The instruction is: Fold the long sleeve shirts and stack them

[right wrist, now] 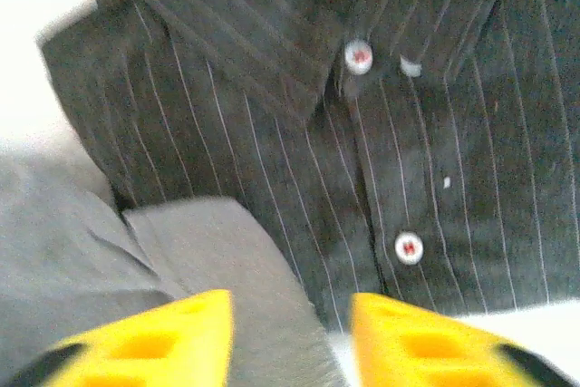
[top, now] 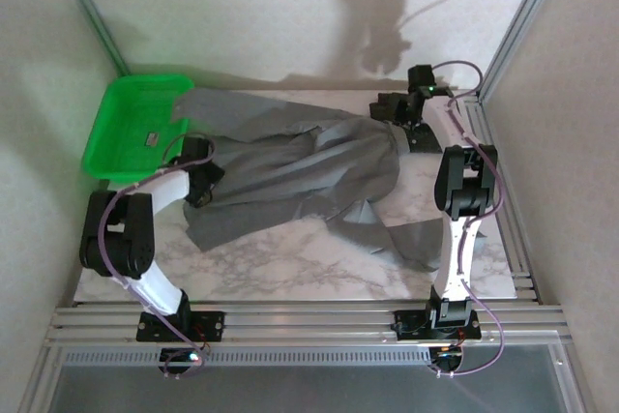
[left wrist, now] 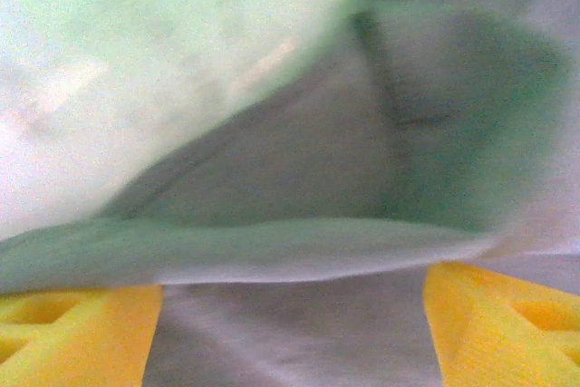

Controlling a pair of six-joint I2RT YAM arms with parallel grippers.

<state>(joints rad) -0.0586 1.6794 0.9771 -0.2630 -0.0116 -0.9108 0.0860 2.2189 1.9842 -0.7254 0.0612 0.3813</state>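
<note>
Left gripper [left wrist: 294,310] and right gripper [right wrist: 290,314] spread; we judge little done: grey shirt [top: 290,166] unfolded, charcoal shirt [right wrist: 390,133] at two o'clock.

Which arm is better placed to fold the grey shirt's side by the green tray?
Probably left: the left gripper sits on the grey shirt near the tray; the right gripper is across, over the dark shirt.

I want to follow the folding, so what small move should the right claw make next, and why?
Probably ease the right claw down and shut it on the edge of the grey shirt just ahead. The claw stands open, that edge lies right at it, reaching onto the dark striped shirt, and the grey shirt lies spread unfolded across the table.
</note>
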